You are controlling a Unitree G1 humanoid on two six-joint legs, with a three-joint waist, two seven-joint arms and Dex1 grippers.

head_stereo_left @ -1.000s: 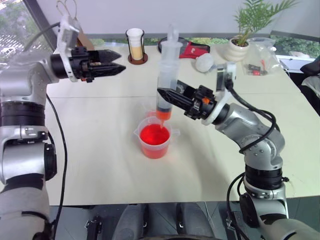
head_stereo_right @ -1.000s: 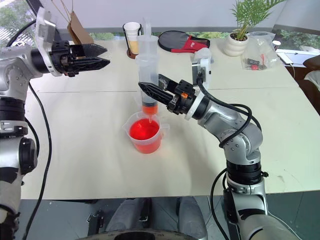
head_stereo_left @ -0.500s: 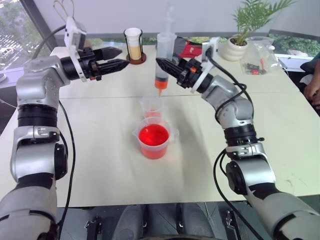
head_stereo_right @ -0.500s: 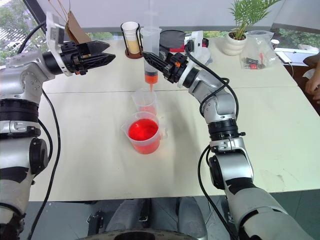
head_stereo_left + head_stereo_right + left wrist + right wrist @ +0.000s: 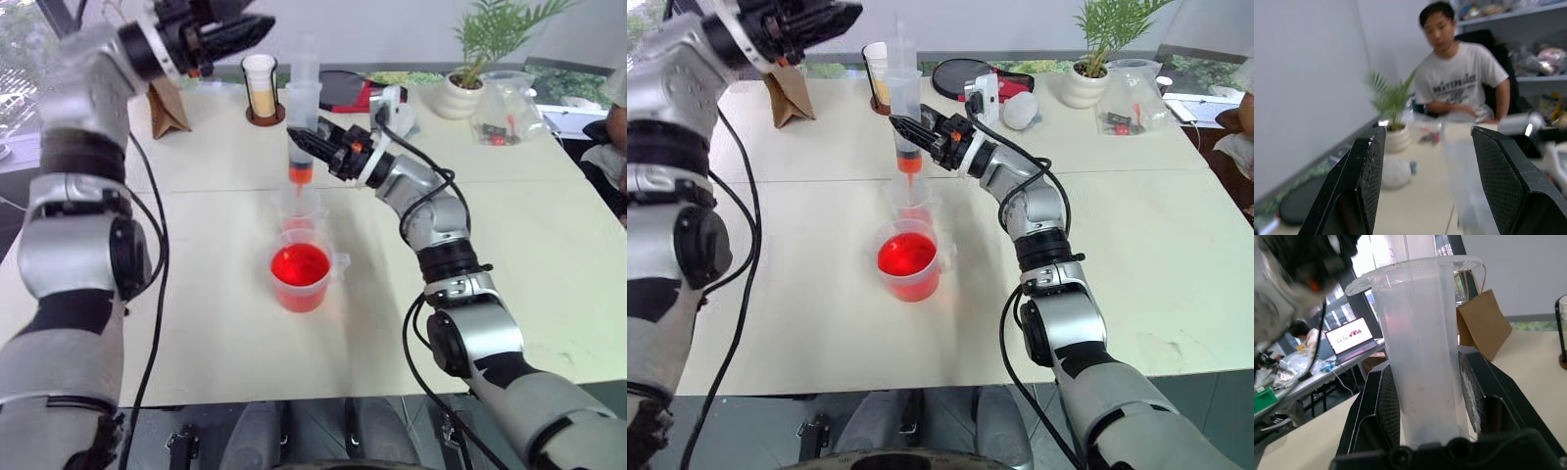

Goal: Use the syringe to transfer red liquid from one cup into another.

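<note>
1. Since a second ago the right gripper [image 5: 312,147] has carried the syringe [image 5: 303,122] away from the handled beaker [image 5: 303,277] to a spot over the smaller cup [image 5: 299,208] behind it; the left gripper [image 5: 230,29] has risen and swung in toward the plunger end.
2. Right fingers [image 5: 1382,407] pinch the thick barrel low down, one pad on each side, so most of the barrel and the plunger rise beyond them and the orange-red tip [image 5: 301,177] hangs just below them.
3. The syringe's long axis runs upright, nearly square to the right fingers; the tip points down into the mouth of the smaller cup, close above its rim and, as far as I can tell, not touching it.
4. Left fingers [image 5: 1367,183] stand spread with nothing between them. In the left wrist view a blurred clear shaft, probably the plunger, stands just beyond the gap between the fingers.
5. The coming move turns on this: the plunger top lies ahead of the open left fingers, at about their height. That hand is the free one and the nearer to it, so pressing down would likely fall to it.
6. Red liquid [image 5: 300,263] sits in the beaker, on the near side of the right fingers and below them.
</note>
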